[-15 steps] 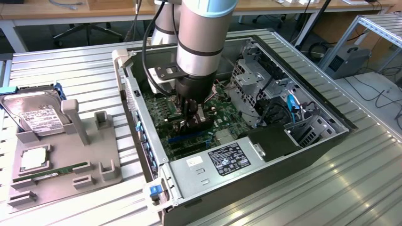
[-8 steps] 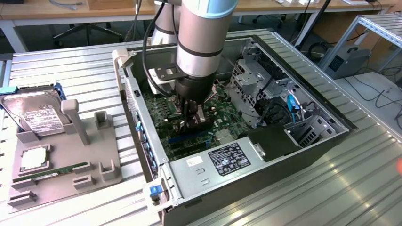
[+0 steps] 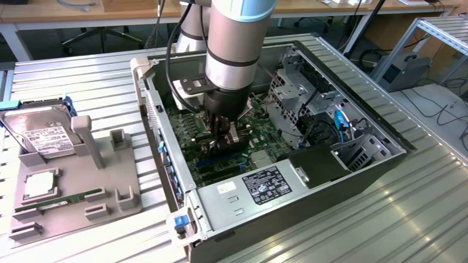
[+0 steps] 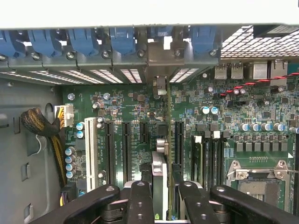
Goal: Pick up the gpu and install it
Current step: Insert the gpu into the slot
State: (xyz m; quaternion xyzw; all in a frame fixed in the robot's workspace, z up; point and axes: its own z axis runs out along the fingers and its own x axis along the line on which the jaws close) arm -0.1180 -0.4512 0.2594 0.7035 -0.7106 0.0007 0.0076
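Jaws: the gripper [image 4: 161, 198] is being held clamped on the gpu [image 4: 159, 175], gripped edge-on between the black fingers [image 4: 140, 200].
Place: the gpu is being carried low inside the case [image 3: 351, 181], centre of the exterior frame, just above the slots [image 4: 126, 149] of the motherboard [image 4: 243, 107].
Handling: judged light, stiff and fragile; it is best gripped by the board's flat faces, away from the connector edge.
Looks: only a thin silvery edge and a sliver of green board are being shown in the wrist view.
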